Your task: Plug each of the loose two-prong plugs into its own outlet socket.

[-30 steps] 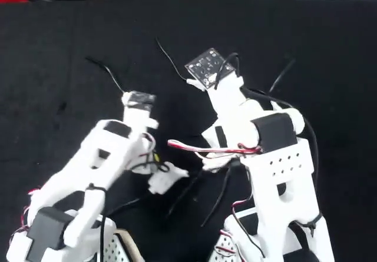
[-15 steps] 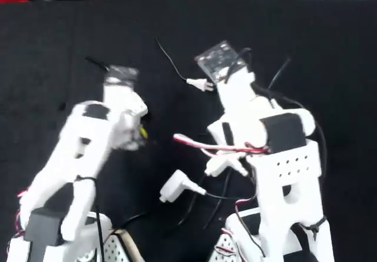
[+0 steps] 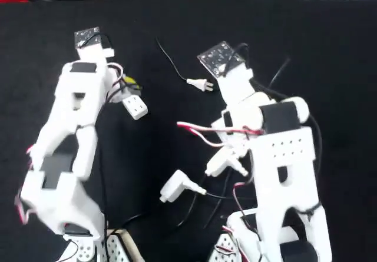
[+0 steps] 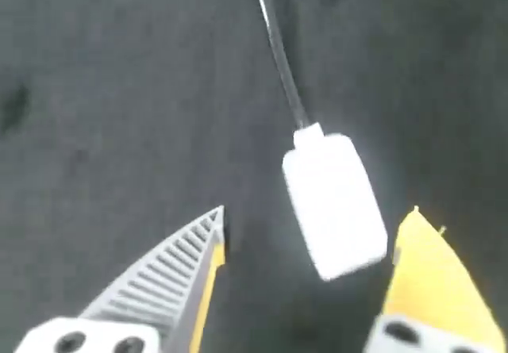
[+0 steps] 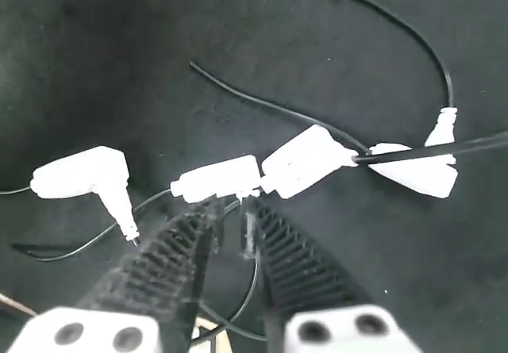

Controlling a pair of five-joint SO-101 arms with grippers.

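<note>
— My left gripper (image 4: 316,214) hangs spread wide over the outlet socket (image 4: 333,206), on the left side of the desk (image 3: 330,44). Grab next?
— Yes, I'd close on it. My right gripper (image 5: 230,212), barely parted, holds nothing.

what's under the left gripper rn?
A white outlet socket, black cord attached, lies on the black cloth under the left gripper, between its open fingers. Contact with the yellow finger can't be told; the socket's underside is covered.
</note>
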